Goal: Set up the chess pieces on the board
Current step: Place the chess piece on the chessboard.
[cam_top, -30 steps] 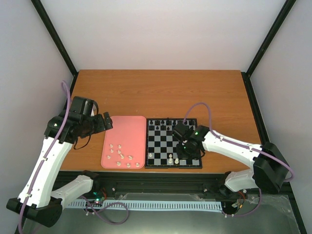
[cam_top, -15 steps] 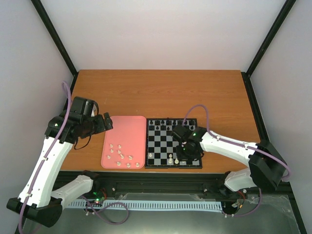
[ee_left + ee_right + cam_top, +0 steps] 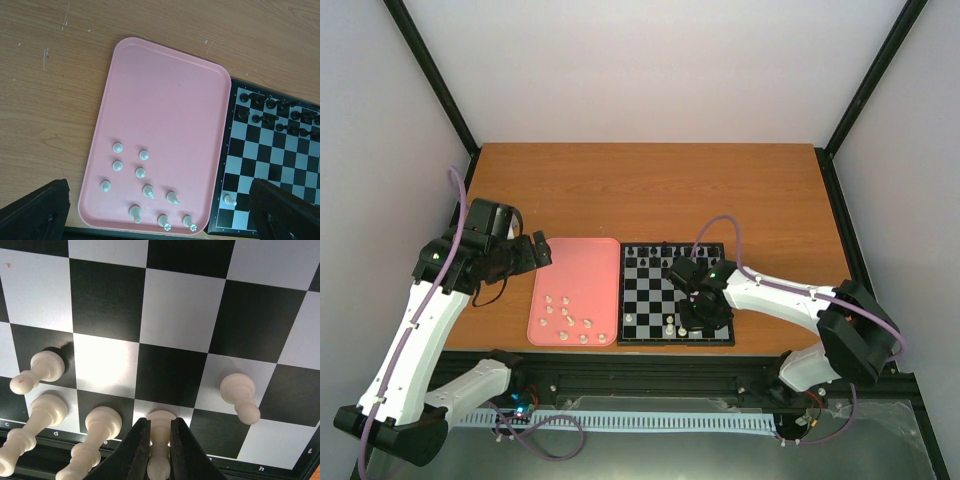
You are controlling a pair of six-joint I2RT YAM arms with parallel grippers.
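Note:
The board (image 3: 650, 290) lies right of the pink tray (image 3: 575, 265). Black pieces (image 3: 660, 255) fill its two far rows. My right gripper (image 3: 698, 318) is low over the board's near edge. In the right wrist view it (image 3: 160, 432) is shut on a cream-white piece (image 3: 161, 420) that stands on a near-row white square. Other white pieces (image 3: 100, 425) stand beside it, and a pawn (image 3: 237, 390) stands to the right. My left gripper (image 3: 535, 250) hovers left of the tray, open and empty (image 3: 159, 185). Several white pieces (image 3: 142, 172) stand on the tray's near half.
The tray's far half (image 3: 165, 90) is bare. One white piece (image 3: 229, 200) stands on the board's near left corner. The wooden table (image 3: 650, 190) stretches behind the tray and board. Black frame posts stand at the table's far corners.
My right gripper has come down a little over the board's near edge. The left arm has not moved.

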